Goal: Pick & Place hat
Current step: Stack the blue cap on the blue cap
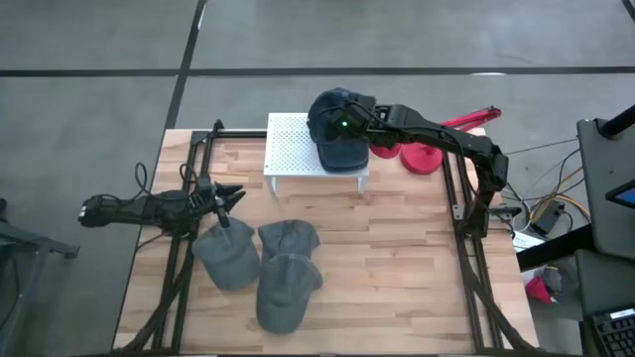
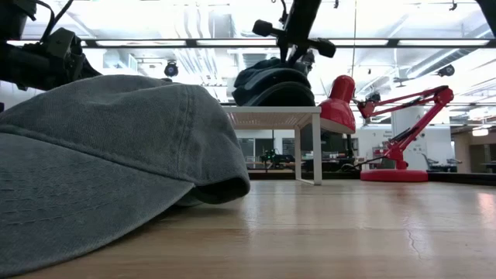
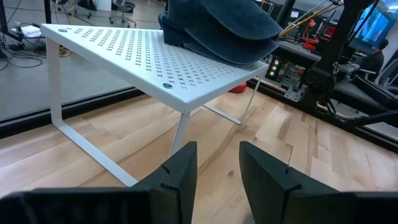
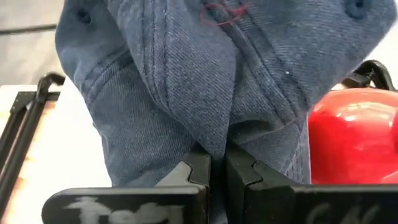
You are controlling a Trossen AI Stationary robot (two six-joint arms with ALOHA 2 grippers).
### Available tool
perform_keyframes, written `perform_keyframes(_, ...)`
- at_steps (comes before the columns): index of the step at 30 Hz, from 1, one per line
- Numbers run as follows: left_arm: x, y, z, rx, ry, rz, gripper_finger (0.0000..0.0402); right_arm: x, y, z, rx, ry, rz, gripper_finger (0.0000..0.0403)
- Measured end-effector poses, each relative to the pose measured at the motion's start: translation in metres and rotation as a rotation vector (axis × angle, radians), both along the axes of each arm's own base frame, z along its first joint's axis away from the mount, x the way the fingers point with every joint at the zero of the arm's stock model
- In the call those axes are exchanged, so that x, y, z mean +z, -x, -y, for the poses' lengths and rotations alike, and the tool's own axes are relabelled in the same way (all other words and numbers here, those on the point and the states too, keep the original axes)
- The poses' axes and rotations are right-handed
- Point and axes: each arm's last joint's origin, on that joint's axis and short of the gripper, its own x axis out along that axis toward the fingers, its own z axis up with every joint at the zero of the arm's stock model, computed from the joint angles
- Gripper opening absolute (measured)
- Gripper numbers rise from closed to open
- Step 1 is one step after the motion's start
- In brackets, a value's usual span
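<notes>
Right gripper (image 1: 363, 123) has its fingers pinched tight on the dark blue hat (image 1: 337, 129) sitting on the white rack (image 1: 293, 149) at the table's far side, while the left gripper (image 1: 230, 197) waits, fingers apart, just above three grey hats (image 1: 263, 264).

Both arms were dark, slim and jointed. The left gripper (image 3: 217, 180) ended in two blocky black fingers (image 3: 180, 177) with stepped inner faces. The right gripper (image 4: 217, 171) had matching black fingers above a bar bearing worn white lettering
</notes>
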Motion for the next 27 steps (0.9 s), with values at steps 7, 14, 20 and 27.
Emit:
perform_keyframes(7, 0.0, 0.0, 0.0, 0.001, 0.005, 0.003, 0.0122, -0.0035, -0.0019, 0.0004, 0.032, 0.001, -0.033, 0.0013)
perform_keyframes(14, 0.0, 0.0, 0.0, 0.001, 0.005, 0.003, 0.0122, -0.0047, 0.0012, 0.0011, 0.034, -0.007, -0.066, 0.0038)
perform_keyframes(20, 0.0, 0.0, 0.0, 0.001, 0.004, 0.003, 0.0122, -0.0046, 0.0026, 0.0036, 0.027, -0.007, -0.068, 0.0098)
perform_keyframes(27, 0.0, 0.0, 0.0, 0.001, 0.004, 0.003, 0.0122, -0.0013, 0.0041, 0.0035, 0.031, -0.001, -0.06, 0.0152)
